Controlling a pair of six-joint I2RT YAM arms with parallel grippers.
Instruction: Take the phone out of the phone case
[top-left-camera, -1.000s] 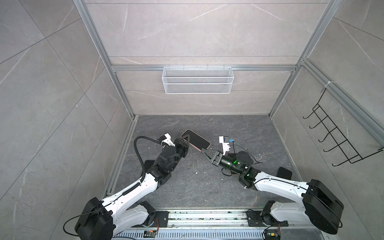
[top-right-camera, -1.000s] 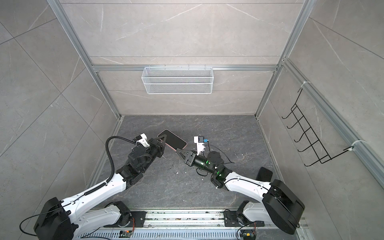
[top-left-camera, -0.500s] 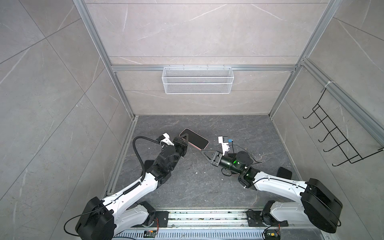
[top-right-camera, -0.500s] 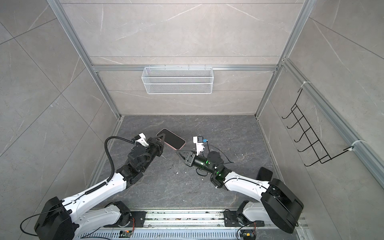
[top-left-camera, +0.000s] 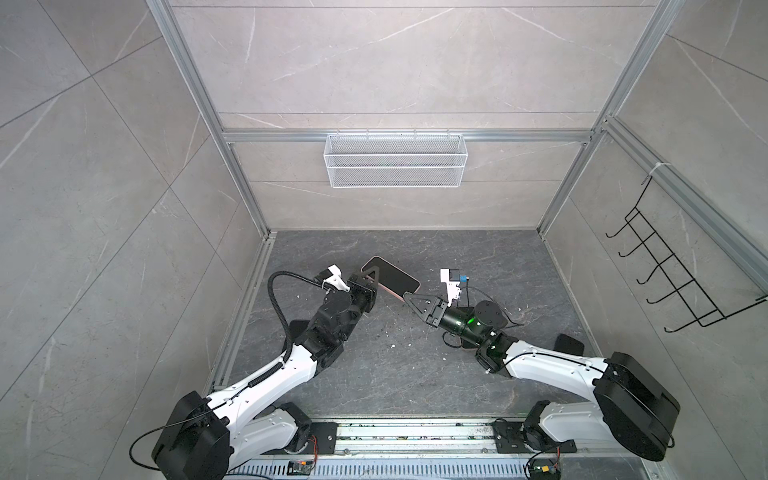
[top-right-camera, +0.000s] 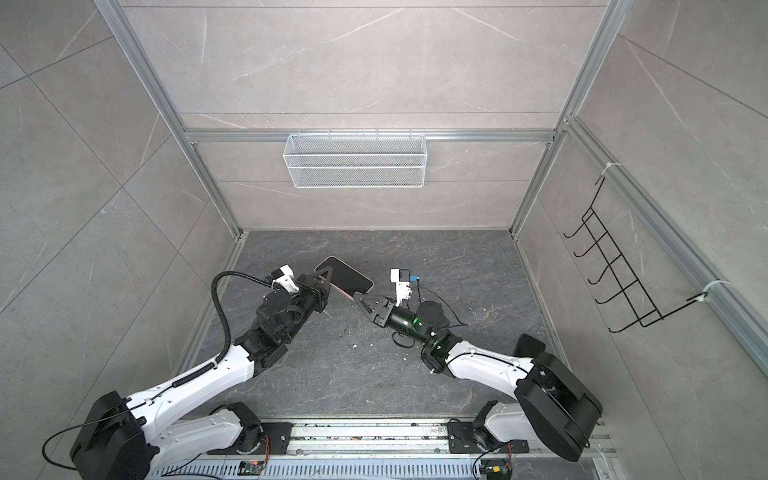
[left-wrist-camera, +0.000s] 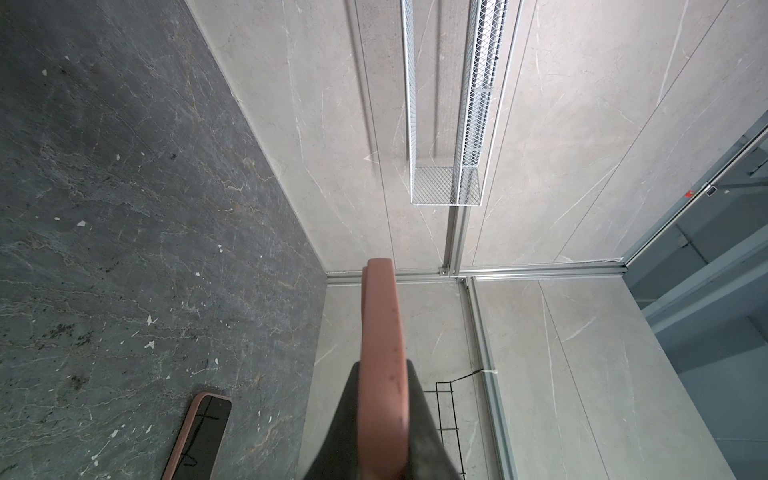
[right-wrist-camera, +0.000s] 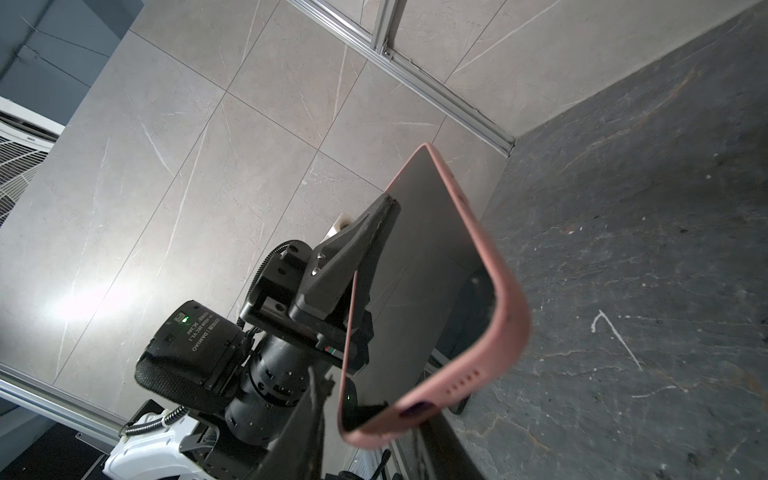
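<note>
Case (right-wrist-camera: 478, 232), we judge, soft and peelable; phone (top-left-camera: 390, 275) stiff, slick. Left pincer (top-left-camera: 371, 279) clamps one end; right pincer (top-left-camera: 406, 297) straddles free corner, grip unclear to us.

Phone (top-left-camera: 390, 276) in phone case (right-wrist-camera: 509, 328): above bench (top-left-camera: 415, 374) centre. Left tool (top-left-camera: 373, 276) at its 9 o'clock edge; right tool (top-left-camera: 406, 297) at its 4 o'clock corner. Wire basket (top-left-camera: 395, 160): back wall, 12 o'clock. Hook rack (top-left-camera: 665, 270): side wall, 3 o'clock.

Only one word can be read. White letters on a black round motor (right-wrist-camera: 199, 332) say "DAMIAO", in the right wrist view. The other small white letters beside and under that word are too tiny to read.
</note>
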